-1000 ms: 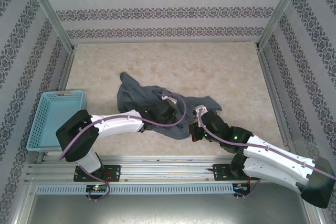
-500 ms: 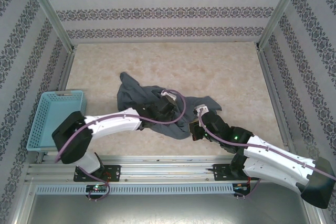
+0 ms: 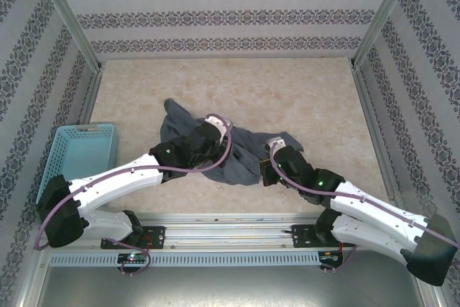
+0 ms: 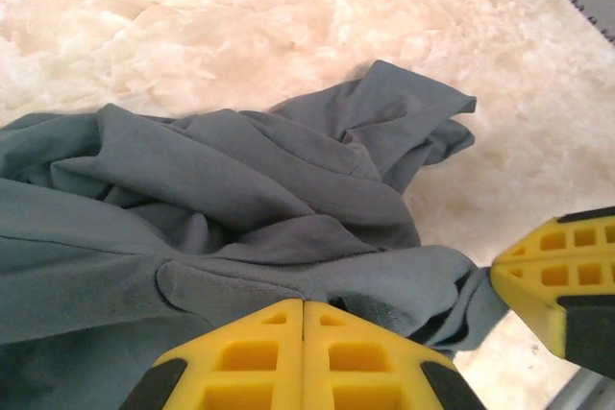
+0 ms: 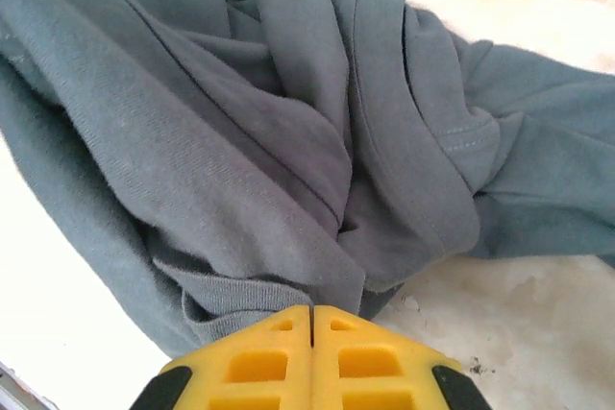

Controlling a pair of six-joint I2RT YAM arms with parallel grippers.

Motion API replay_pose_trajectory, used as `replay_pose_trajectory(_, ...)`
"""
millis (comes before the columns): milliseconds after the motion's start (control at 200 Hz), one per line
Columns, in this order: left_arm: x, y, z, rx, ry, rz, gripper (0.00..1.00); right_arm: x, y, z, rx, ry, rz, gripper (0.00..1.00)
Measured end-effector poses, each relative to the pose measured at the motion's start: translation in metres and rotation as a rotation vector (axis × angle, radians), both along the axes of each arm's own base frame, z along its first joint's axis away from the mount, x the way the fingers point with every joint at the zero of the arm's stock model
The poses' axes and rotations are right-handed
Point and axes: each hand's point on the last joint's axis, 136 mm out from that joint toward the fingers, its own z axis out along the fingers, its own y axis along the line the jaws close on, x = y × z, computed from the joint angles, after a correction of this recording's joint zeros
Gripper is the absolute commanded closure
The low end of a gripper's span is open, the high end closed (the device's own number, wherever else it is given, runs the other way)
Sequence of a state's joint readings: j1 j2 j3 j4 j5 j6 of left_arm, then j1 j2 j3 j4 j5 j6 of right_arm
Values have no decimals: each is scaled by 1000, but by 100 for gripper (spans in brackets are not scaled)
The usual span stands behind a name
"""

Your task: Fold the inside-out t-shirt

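A dark slate-grey, short-sleeved cloth t-shirt [image 3: 175, 133] lies crumpled on the pale marbled bench [image 3: 302, 84], to the right of a light-blue plastic mesh basket [image 3: 86, 128] and clear of it, at about the same depth as the basket's far rim. The heap spreads away from the basket. 1 rumpled flap rises at the end nearer the basket, and 1 short sleeve lies flat at the end farther from it. The left tool [image 4: 304, 308] has reached past the basket from the near side and over the middle of the heap. Its 2 yellow pads are pressed together, and the grey cloth lies below and beyond them, so it holds nothing. The right tool [image 5: 311, 312] sits well to the right of the basket, at the near edge of the shirt's farther end. Its 2 yellow pads are likewise closed tight, with the ribbed hem of the shirt caught where they meet. In the left wrist view, a yellow finger of the right tool shows at the right edge, with the grey cloth running right up to it. In the right wrist view, long folds and a stitched seam fan away from the grip across the cloth. The basket itself stands at the bench's left edge.
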State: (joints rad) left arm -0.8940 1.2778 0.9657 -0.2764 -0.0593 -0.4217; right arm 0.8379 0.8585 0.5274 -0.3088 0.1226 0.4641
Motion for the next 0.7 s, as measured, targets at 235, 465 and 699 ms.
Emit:
replay_pose_trajectory(235,24,46,0,-151,79,138,100,7,-9,23,22,-92,-12,100)
replay_pose_trajectory(465,42,55,-45,-189,259,207,100,7,-6,68,152,-229,11,100)
replay_pose_trajectory(699,33,49,-73,-95,310,192,63,14,-6,19,56,-99,-23,100)
